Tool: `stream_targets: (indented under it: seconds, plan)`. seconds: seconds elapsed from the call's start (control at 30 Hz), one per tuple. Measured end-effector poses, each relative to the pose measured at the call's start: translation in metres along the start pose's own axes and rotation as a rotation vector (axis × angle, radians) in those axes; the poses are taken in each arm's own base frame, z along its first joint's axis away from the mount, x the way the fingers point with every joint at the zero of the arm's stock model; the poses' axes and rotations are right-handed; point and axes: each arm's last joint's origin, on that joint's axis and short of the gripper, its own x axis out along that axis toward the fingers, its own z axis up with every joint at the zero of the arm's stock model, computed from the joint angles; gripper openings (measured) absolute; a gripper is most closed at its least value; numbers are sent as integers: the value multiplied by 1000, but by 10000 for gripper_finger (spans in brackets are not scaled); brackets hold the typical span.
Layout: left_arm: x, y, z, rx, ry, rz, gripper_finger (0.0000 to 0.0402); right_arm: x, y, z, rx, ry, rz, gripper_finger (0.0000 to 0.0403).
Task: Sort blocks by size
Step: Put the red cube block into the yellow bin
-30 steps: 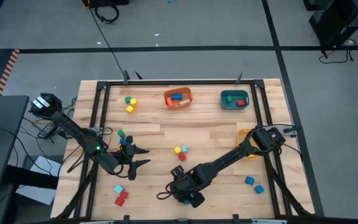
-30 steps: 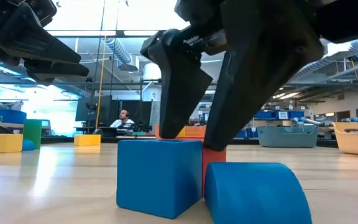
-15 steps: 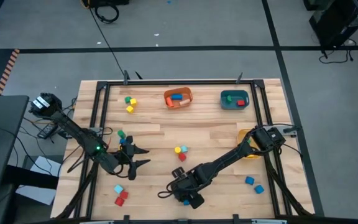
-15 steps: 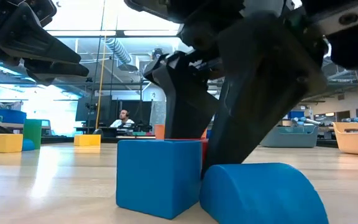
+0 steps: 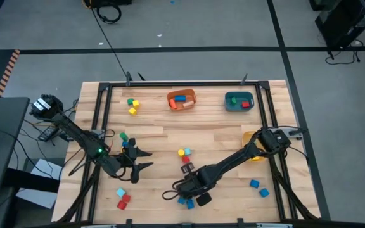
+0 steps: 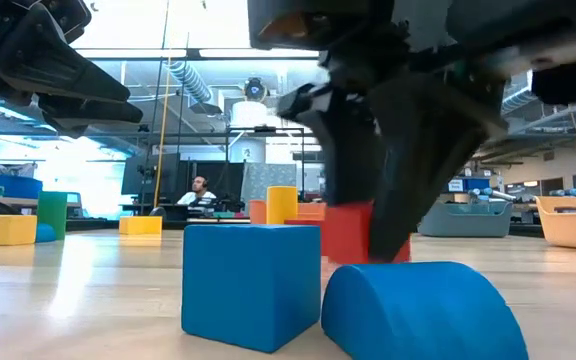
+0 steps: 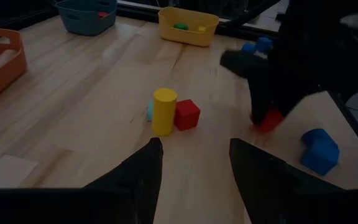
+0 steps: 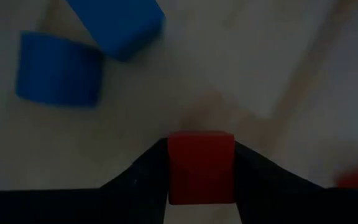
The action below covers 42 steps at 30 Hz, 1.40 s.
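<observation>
My right gripper (image 5: pixel 184 188) is near the table's front middle, shut on a small red cube (image 8: pixel 201 165), which also shows in the low view (image 6: pixel 350 232). A blue cube (image 6: pixel 251 285) and a blue half-round block (image 6: pixel 423 312) lie on the table just near of it. My left gripper (image 5: pixel 142 159) hangs open and empty left of the middle. A yellow cylinder (image 7: pixel 164 111) stands on end, with a red cube (image 7: pixel 187 114) and a light blue block beside it. Other blocks lie scattered about the table. My right gripper pinches the red cube by two opposite sides (image 8: pixel 174 163) between its two fingers. The fingers come from above, slanting down. The cube sits level in the hold, a little above the table and apart from the two blue blocks.
An orange bin (image 5: pixel 181 100) and a teal bin (image 5: pixel 239 101) stand at the far edge; a yellow bin (image 5: pixel 251 137) is partly under my right arm. Blocks lie at far left (image 5: pixel 132 106), front left (image 5: pixel 123 198) and front right (image 5: pixel 258 187).
My right gripper has gone a little toward the far edge with the red cube. The cube has come out from behind the blue cube and stands clear of it. The two blue blocks, before under the gripper, show uncovered on the table.
</observation>
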Motion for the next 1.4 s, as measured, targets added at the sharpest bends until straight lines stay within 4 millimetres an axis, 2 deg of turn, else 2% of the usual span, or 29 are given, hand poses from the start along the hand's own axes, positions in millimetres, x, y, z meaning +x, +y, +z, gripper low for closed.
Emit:
stream_targets:
  seconds: [0.2,0.3,0.4,0.6,0.83,1.0,1.17,1.23,1.4]
  plan:
    - [0,0,0,1,0,0,195,-34,-5,-12,208,37,-85,146]
    - [0,0,0,2,-1,-1,195,-52,-8,-25,297,34,-146,146]
    - [0,0,0,1,-1,-1,195,-69,-11,-46,402,23,-187,146]
    - [0,0,0,-1,-2,-1,195,-100,-16,-116,653,-34,-366,146]
    - [0,0,0,-3,-2,0,195,-131,-22,-205,1140,-140,-501,146]
    - [0,0,0,-3,-3,2,195,-133,-22,-250,1398,-159,-539,146]
    - [0,0,0,-4,-3,2,195,-113,-18,-278,1612,-87,-545,146]
    - [0,0,0,-3,-3,2,195,-106,-16,-280,1625,-60,-556,146]
    - [0,0,0,-1,-1,3,195,-103,-14,-271,1627,-17,-560,155]
